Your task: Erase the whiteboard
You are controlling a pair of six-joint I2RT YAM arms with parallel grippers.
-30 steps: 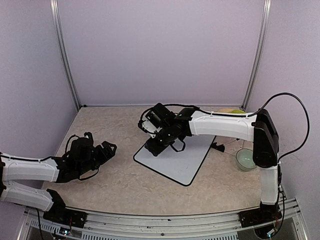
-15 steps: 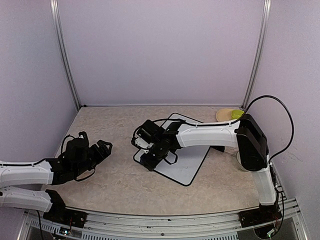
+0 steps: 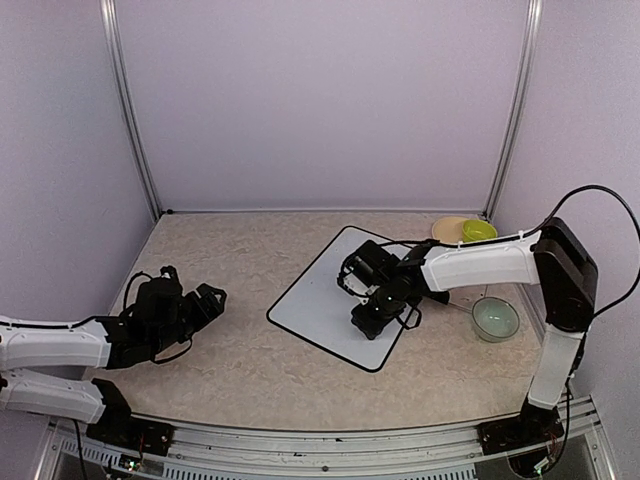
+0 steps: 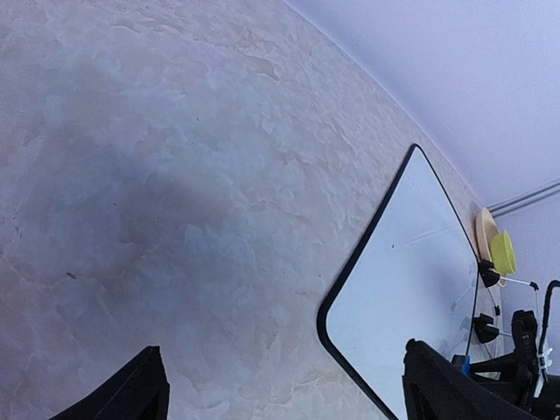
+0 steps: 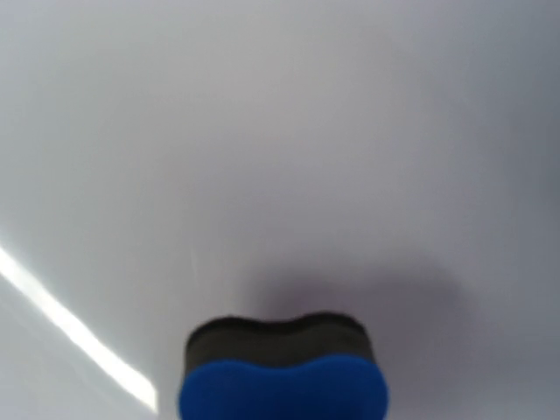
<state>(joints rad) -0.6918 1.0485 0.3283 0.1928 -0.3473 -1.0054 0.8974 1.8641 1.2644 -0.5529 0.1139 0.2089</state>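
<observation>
Left arm: white with black joints, lying low along the near left side of the table (image 3: 230, 250), which is a pale, marbled beige.
Left claw (image 3: 200, 290): its jaws are spread wide apart with nothing between them. It points toward the middle of the table, well apart from the whiteboard. In the left wrist view its two black fingers (image 4: 140, 394) sit at the bottom corners with bare tabletop between them.
Whiteboard (image 3: 320, 290): lies flat on the table a little right of centre, turned so that one rounded corner points to the back wall. It has a thin black frame and a glossy white face.
Right claw (image 3: 368, 318): lowered onto the near right part of the whiteboard and clamped on the eraser.
Eraser (image 5: 284, 381): a blue block with a dark felt face, which is pressed against the white surface in the right wrist view. A bright streak of reflected light crosses the board to its left.
Right arm: reaches in from the right edge, its white forearm crossing above the board's right corner.
Bowl (image 3: 495, 319): pale and see-through, on the table just right of the whiteboard.
Plate (image 3: 450, 228) and cup (image 3: 478, 230): a tan plate and a yellow-green cup, side by side at the back right.
</observation>
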